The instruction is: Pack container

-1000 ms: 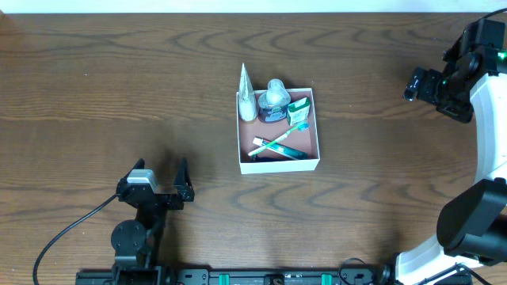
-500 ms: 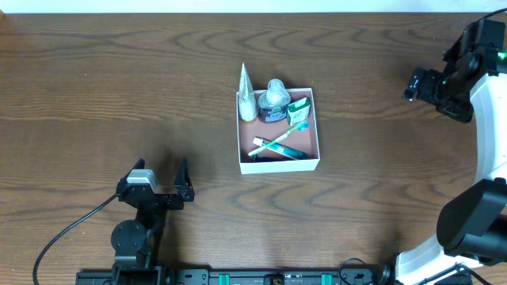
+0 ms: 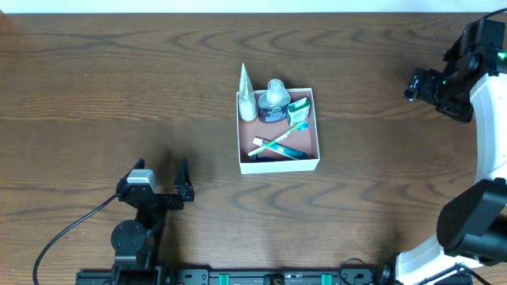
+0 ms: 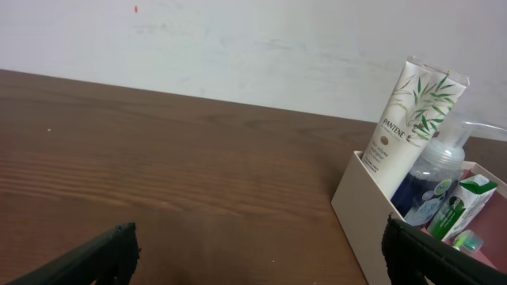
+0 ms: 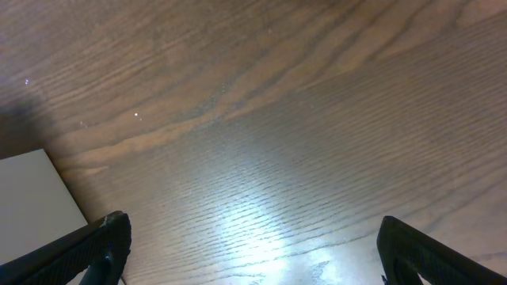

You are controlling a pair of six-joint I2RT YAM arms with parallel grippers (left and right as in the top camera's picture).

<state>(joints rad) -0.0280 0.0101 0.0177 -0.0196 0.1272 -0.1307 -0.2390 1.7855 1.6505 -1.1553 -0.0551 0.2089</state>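
Note:
The container (image 3: 310,163) is a square white-walled box with a reddish-brown bottom at the table's middle. Inside it are a white tube (image 3: 246,96) leaning at the back left corner, a pump bottle (image 3: 275,99), a small green box (image 3: 299,108), a toothbrush and a toothpaste tube. The left wrist view shows the container's wall (image 4: 360,202), the tube (image 4: 408,119) and the bottle (image 4: 434,178). My left gripper (image 3: 181,183) is open and empty at the front left, apart from the container. My right gripper (image 3: 415,83) is open and empty at the far right over bare wood.
A black cable (image 3: 67,233) runs from the left arm toward the front edge. The right arm's white body (image 3: 491,111) stands along the right edge. The right wrist view shows a white corner (image 5: 32,202) at its left edge.

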